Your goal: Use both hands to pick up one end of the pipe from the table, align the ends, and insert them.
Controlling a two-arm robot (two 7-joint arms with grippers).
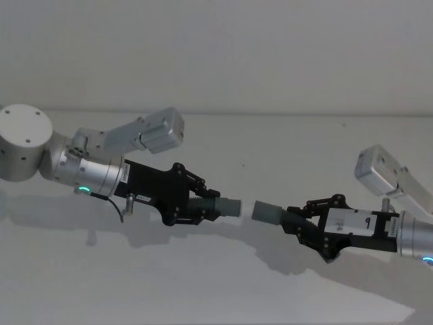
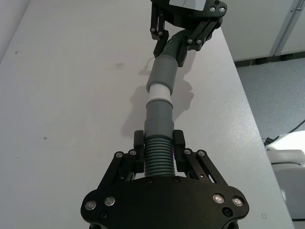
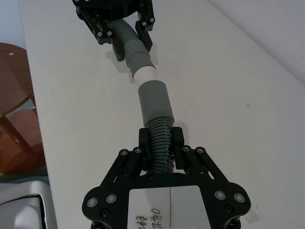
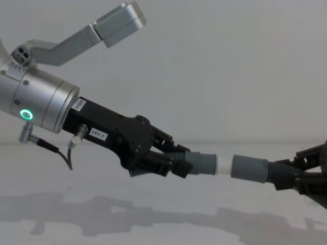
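Two black plastic grippers hold the ribbed dark-grey hose pieces in the air above the plain white table. Left gripper pinches the piece with the narrow white tip; right gripper pinches the piece with the plain grey socket cuff. Tip and socket face each other, lined up, nearly touching

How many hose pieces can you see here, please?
2. One hose piece with the white tip is held in the left gripper; the other, the plain socket piece, is in the right gripper, both above the table.
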